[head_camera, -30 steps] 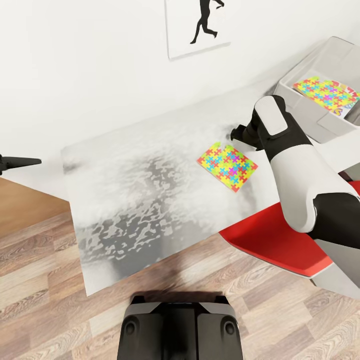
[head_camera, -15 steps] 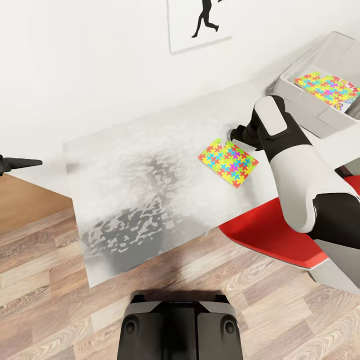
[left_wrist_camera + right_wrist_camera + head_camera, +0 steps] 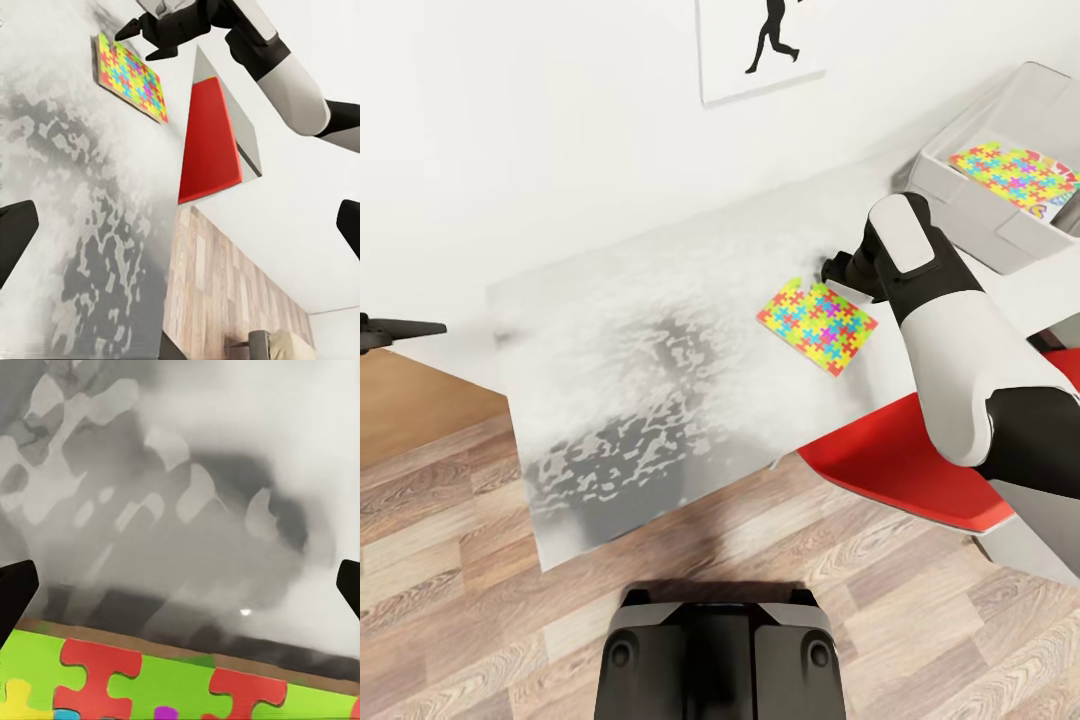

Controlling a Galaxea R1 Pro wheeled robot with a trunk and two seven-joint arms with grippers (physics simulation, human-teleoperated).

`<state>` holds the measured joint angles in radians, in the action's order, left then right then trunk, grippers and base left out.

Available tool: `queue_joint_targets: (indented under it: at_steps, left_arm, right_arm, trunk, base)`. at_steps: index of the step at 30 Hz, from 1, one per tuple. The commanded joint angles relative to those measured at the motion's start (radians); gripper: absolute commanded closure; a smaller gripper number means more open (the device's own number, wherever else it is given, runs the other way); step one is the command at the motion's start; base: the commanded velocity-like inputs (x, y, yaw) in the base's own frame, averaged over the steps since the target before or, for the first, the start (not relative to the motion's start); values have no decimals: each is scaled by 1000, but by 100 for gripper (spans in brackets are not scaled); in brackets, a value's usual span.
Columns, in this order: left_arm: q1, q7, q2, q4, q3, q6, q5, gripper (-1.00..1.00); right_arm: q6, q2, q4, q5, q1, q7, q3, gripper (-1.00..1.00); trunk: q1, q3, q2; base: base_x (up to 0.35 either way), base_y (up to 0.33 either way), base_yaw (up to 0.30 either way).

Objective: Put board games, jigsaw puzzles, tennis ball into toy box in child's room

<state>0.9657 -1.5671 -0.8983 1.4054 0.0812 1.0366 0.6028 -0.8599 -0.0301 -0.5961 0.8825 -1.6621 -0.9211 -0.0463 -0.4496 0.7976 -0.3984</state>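
Right hand [image 3: 838, 268] hangs low over the table [image 3: 660, 330], fingers spread and empty. The loose jigsaw puzzle [image 3: 817, 325] lies flat just at its seven o'clock; toy box [image 3: 1000, 225] waits toward two o'clock.

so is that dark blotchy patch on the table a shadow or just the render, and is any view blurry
Head view: the table shows mottled grey patches with hard edges, looking more like render texture than a shadow. Right wrist view: close and soft, the table surface is blurred.
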Motion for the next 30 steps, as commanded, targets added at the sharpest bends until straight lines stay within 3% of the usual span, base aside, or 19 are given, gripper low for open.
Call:
queue_joint_targets:
  at_steps: [1,14,30]
  left_arm:
    - [1,-4,-1,0,-1,11,-2,-100]
    - [1,-4,1,-17,-1,11,-12,-100]
    - [1,-4,1,-49,0,11,-13,-100]
  right_arm:
    - [-2,1,-1,10,-1,-10,-4,-100]
    - [-3,1,0,10,-1,-10,-4,-100]
    - [-2,-1,2,10,-1,-10,-3,-100]
  trunk:
    - [0,1,-2]
    - [0,1,-2]
    - [0,1,-2]
  base:
    - [-38,34,0]
    - [-10,43,0]
    - [0,153,0]
